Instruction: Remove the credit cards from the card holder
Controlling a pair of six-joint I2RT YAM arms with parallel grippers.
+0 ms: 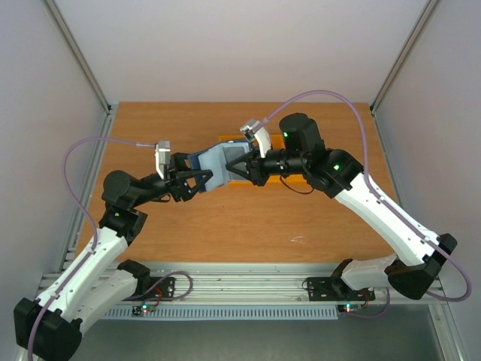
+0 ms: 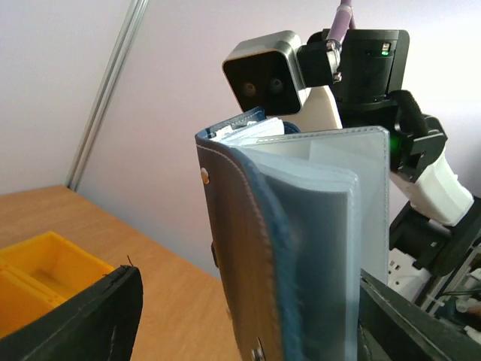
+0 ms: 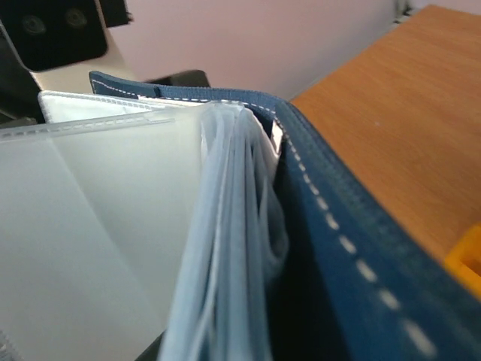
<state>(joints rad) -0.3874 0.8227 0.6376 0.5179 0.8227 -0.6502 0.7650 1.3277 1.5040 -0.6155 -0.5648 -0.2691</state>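
Beyond a bare stretch of tabletop we see the card holder raised in the air mid-table between both arms. It lies open with its long axis running left to right, and its clear sleeves are fanned out. The left fingers stand wide on either side of it, not pressing. The right gripper is pinched narrow on its right end and carries it. Just behind sits an orange bin, with open wood on both flanks up to the back edge.
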